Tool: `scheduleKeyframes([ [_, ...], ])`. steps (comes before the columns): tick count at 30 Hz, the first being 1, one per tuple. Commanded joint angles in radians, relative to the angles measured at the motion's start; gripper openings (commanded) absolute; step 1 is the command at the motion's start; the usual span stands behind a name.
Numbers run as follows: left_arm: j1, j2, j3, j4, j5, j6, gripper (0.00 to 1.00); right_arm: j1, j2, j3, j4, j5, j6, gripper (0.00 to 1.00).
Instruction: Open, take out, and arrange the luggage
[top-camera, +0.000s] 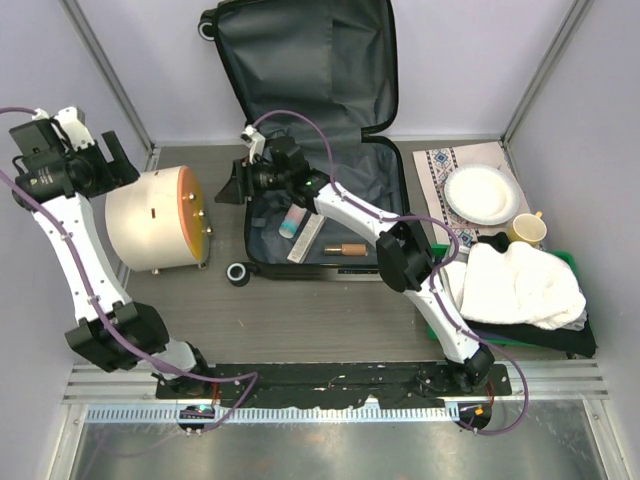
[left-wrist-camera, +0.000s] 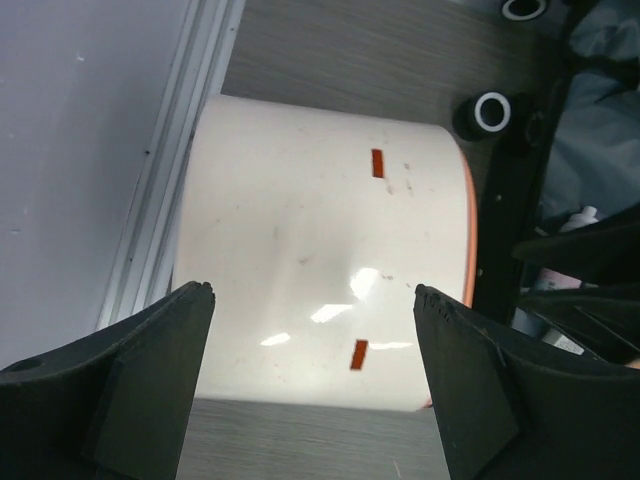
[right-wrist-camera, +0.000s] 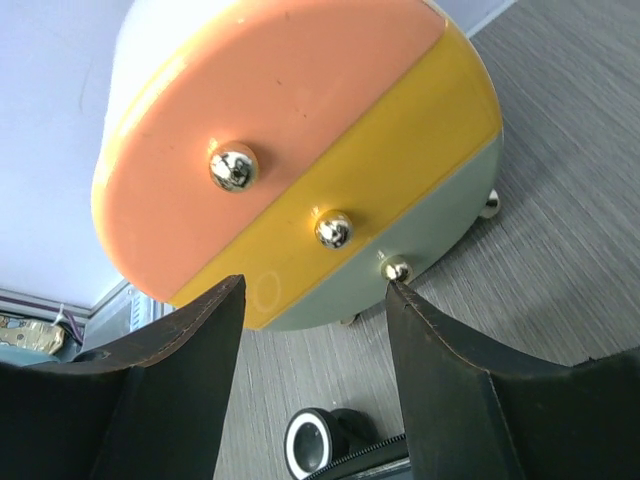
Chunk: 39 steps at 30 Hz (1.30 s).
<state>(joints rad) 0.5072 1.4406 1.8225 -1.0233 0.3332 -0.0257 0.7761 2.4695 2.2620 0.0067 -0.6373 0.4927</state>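
Note:
The luggage (top-camera: 300, 60) lies open at the back centre, its lid up against the wall and dark lining showing. In its lower half (top-camera: 385, 185) lie a small bottle (top-camera: 292, 220), a white box (top-camera: 305, 240) and a brown tube (top-camera: 345, 248). My right gripper (top-camera: 232, 185) hangs open at the case's left edge, above a black wheel (right-wrist-camera: 310, 440), with nothing between its fingers (right-wrist-camera: 190, 370). My left gripper (top-camera: 120, 160) stands open just behind the cream cabinet (top-camera: 155, 220), holding nothing. In the left wrist view the left gripper (left-wrist-camera: 312, 290) frames the cabinet's side (left-wrist-camera: 320, 230).
The cream drawer cabinet stands left of the case, its orange, yellow and grey-green drawer fronts facing the case. At the right sit a patterned mat (top-camera: 440, 165), a white plate (top-camera: 480, 192), a yellow mug (top-camera: 527, 230) and a green tray (top-camera: 570, 258) under white cloth (top-camera: 520, 285).

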Motion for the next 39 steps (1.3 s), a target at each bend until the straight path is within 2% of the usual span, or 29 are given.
scheduleKeyframes([
  [1, 0.001, 0.067, -0.034, 0.100, -0.054, -0.013, 0.87, 0.005, -0.004, 0.051, 0.081, 0.014, -0.013, 0.63],
  [5, 0.001, 0.142, -0.031, 0.134, -0.065, -0.010, 0.91, 0.005, -0.004, 0.041, 0.081, 0.004, -0.020, 0.63],
  [11, -0.001, 0.247, -0.006, 0.098, 0.162, 0.021, 0.87, 0.005, -0.012, 0.047, 0.098, -0.018, -0.063, 0.65],
  [14, -0.018, 0.254, -0.017, 0.095, 0.207, 0.021, 0.85, 0.005, -0.020, 0.045, 0.122, -0.041, -0.083, 0.66],
  [23, -0.029, 0.236, 0.006, 0.120, 0.139, 0.047, 0.87, 0.026, -0.030, 0.008, 0.188, -0.088, -0.091, 0.70],
  [29, -0.029, 0.210, 0.072, 0.066, 0.118, 0.086, 0.88, 0.041, 0.000, 0.051, 0.219, -0.085, -0.069, 0.70],
  [39, -0.029, 0.112, 0.067, 0.046, 0.107, 0.106, 0.89, 0.069, 0.055, 0.108, 0.265, -0.062, -0.017, 0.67],
])
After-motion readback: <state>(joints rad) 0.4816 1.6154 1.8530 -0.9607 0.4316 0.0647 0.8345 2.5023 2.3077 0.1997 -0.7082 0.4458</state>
